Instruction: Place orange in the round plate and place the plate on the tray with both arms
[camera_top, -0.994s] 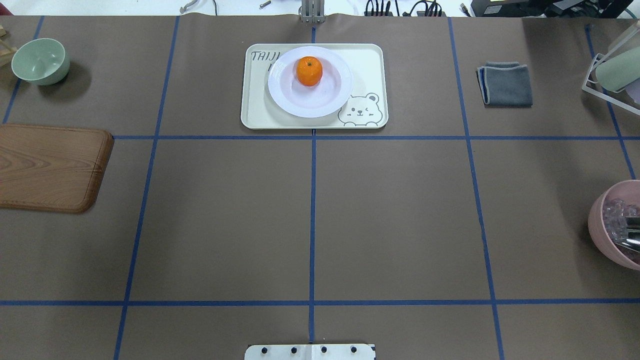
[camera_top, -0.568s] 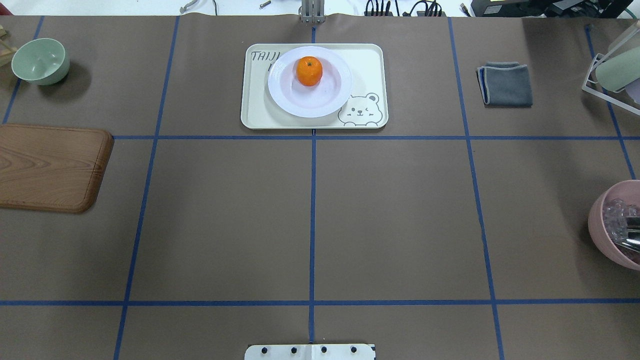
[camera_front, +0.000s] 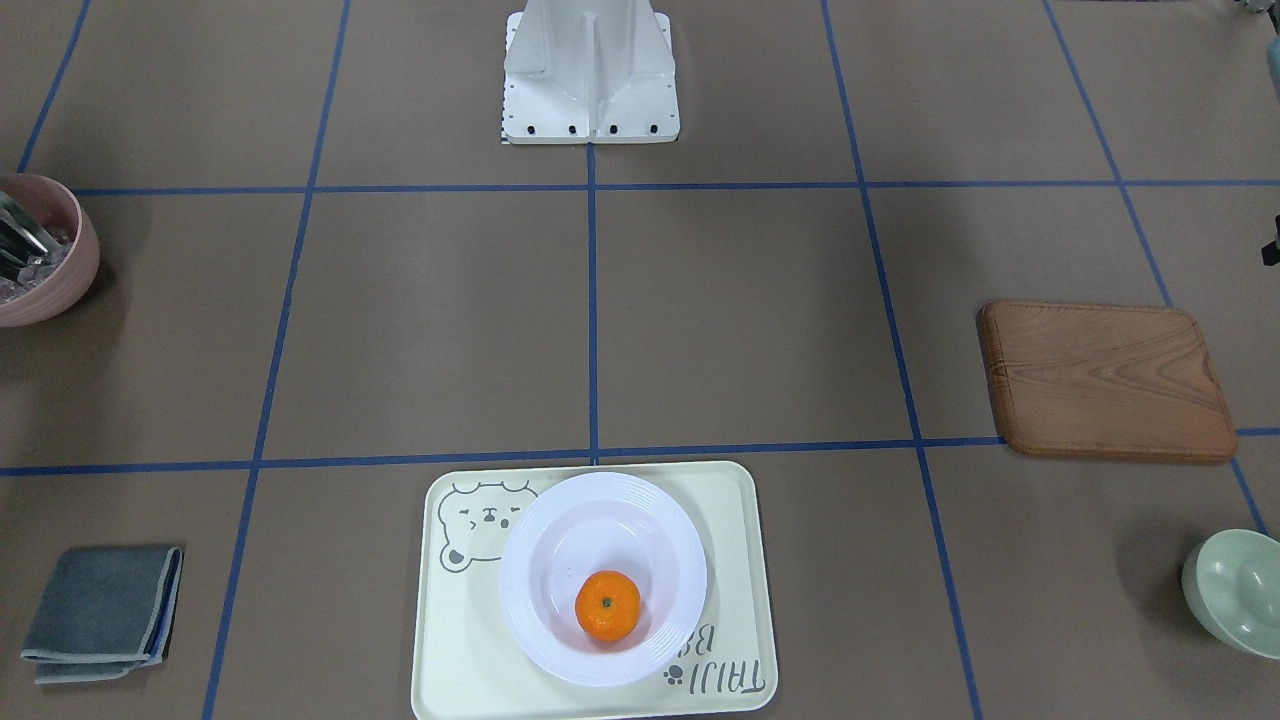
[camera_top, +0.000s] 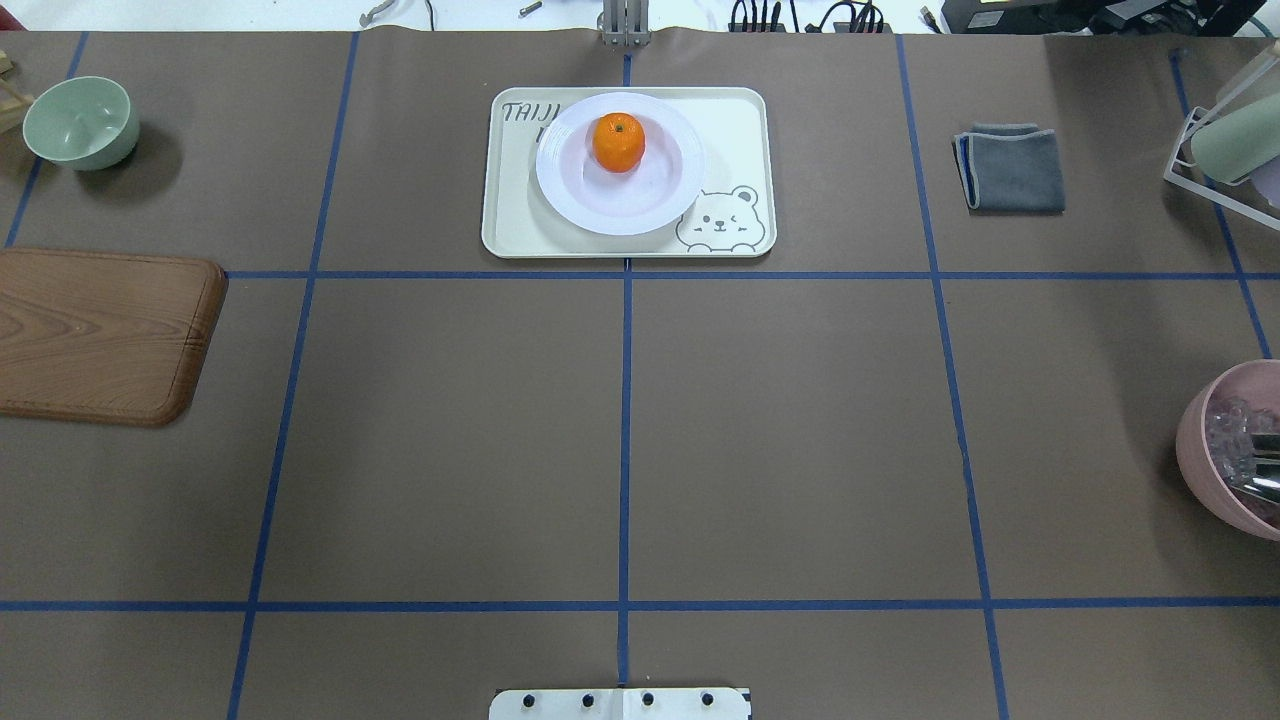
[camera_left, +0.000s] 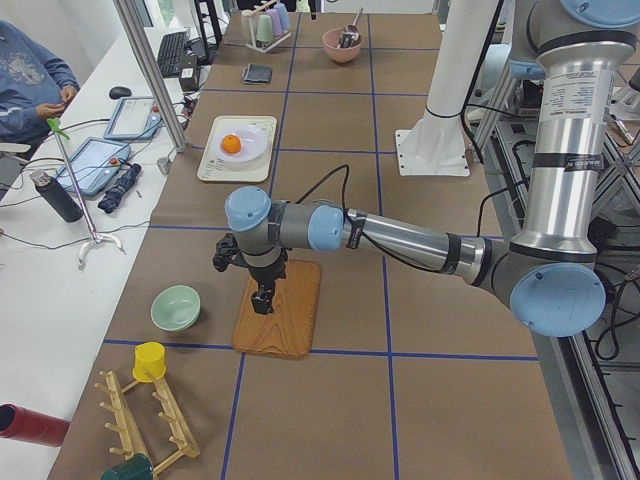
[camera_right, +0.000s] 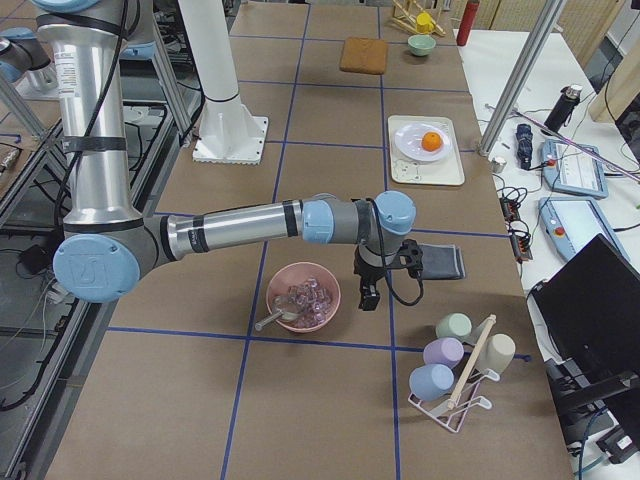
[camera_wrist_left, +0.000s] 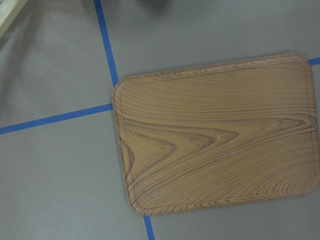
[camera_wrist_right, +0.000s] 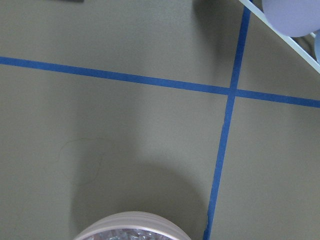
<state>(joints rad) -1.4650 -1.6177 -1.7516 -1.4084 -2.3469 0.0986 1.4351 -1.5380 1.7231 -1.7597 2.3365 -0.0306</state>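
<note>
The orange (camera_top: 618, 142) lies in the white round plate (camera_top: 640, 203), off centre toward its far side. The plate rests on the cream tray (camera_top: 735, 130) at the table's far middle; the front-facing view shows the same orange (camera_front: 607, 605), plate (camera_front: 556, 545) and tray (camera_front: 460, 660). Neither arm is near them. My left gripper (camera_left: 262, 298) hangs over the wooden board (camera_left: 283, 318) at the table's left end. My right gripper (camera_right: 368, 295) hangs between the pink bowl (camera_right: 302, 296) and the grey cloth (camera_right: 440, 262). Both grippers are open.
A pale green bowl (camera_top: 80, 122) sits far left, the wooden board (camera_top: 100, 335) nearer. The grey cloth (camera_top: 1010, 167), a cup rack (camera_top: 1225, 150) and the pink bowl (camera_top: 1235, 450) are on the right. A person (camera_left: 30, 80) sits beyond the table.
</note>
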